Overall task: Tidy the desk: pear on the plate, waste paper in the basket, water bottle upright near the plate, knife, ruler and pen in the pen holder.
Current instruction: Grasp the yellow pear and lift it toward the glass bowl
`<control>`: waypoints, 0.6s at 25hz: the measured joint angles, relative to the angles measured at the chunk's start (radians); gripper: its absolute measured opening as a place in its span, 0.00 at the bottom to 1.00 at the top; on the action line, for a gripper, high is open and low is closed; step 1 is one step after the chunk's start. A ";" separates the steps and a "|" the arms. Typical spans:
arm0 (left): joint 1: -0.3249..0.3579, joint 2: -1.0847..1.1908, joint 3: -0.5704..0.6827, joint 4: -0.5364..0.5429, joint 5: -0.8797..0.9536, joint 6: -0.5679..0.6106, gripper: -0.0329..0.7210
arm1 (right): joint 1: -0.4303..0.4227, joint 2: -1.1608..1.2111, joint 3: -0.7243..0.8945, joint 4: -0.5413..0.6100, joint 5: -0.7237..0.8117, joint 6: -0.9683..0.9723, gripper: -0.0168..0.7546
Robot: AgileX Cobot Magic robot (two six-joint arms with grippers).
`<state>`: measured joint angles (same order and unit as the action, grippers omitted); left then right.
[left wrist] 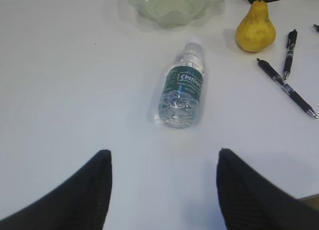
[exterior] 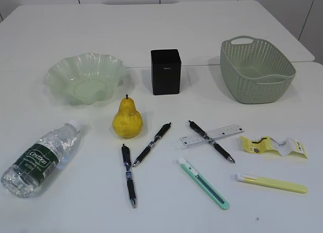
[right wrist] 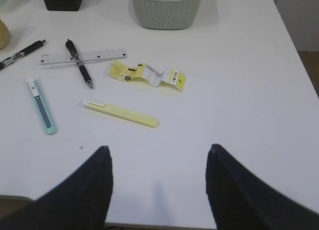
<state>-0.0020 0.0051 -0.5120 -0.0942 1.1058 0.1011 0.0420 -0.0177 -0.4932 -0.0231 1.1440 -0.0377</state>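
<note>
The desk [exterior: 151, 36] is smooth, matt white. The plate [exterior: 86, 76] looks like translucent, glossy glass. The water bottle [exterior: 43, 157] is clear, crinkled plastic; the basket [exterior: 256, 71] is matt plastic with a woven texture. The pen holder [exterior: 165, 71] is matt black, the pear [exterior: 127, 119] faintly speckled, and the waste paper [exterior: 272, 146] creased.

Only the fingers of each gripper are visible. The left gripper [left wrist: 162, 190] has two matte black fingers [left wrist: 84, 200] with rounded tips that broaden toward the base; fine ribbing marks one inner face. The right gripper [right wrist: 158, 187] has fingers [right wrist: 239, 195] of matching black finish, rounded outline and faint ribbed texture.
</note>
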 joint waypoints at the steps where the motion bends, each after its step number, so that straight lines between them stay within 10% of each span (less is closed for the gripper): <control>1: 0.000 0.000 0.000 0.000 0.000 0.000 0.66 | 0.000 0.000 0.000 0.000 0.000 0.000 0.63; 15: 0.000 0.000 0.000 0.000 0.000 0.000 0.66 | 0.000 0.000 0.000 0.002 0.000 0.000 0.63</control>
<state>-0.0020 0.0051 -0.5120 -0.0942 1.1058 0.1011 0.0420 -0.0177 -0.4932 -0.0208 1.1440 -0.0377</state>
